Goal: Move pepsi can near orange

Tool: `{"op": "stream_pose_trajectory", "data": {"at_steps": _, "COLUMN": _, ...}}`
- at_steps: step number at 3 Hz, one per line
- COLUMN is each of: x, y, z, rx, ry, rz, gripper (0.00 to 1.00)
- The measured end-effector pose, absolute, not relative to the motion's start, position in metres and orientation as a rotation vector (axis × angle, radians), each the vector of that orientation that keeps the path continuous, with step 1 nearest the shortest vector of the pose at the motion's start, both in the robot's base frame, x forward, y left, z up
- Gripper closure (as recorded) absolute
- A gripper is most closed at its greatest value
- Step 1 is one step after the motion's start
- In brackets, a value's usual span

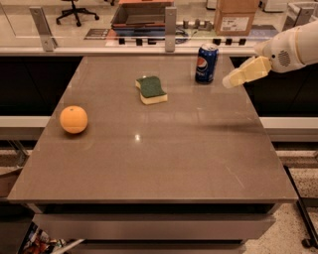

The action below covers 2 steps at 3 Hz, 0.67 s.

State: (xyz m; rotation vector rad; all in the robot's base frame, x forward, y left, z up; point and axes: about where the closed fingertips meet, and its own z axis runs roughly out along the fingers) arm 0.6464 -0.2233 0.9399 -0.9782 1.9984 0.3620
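The pepsi can (205, 63) stands upright near the table's far edge, right of centre. The orange (73, 119) lies near the left edge of the table, far from the can. My gripper (229, 82) comes in from the upper right, its cream fingers pointing left and down. Its tip is just right of the can, a short gap away, not touching it. It holds nothing.
A green-and-yellow sponge (151, 90) lies between the can and the orange, nearer the can. The brown table (164, 158) ends in a glass partition at the back. Beyond it are a cardboard box (236, 16) and a dark tray (141, 15).
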Motion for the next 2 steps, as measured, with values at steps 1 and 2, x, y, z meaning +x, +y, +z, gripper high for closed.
{"op": "stream_pose_trajectory", "data": {"at_steps": 1, "x": 0.667, "y": -0.218, "z": 0.929, "rx": -0.898, "ry": 1.973, "rz": 0.414, "gripper": 0.0}}
{"op": "stream_pose_trajectory", "data": {"at_steps": 2, "x": 0.688, "y": -0.213, "z": 0.922, "rx": -0.853, "ry": 1.925, "rz": 0.404, "gripper": 0.0}}
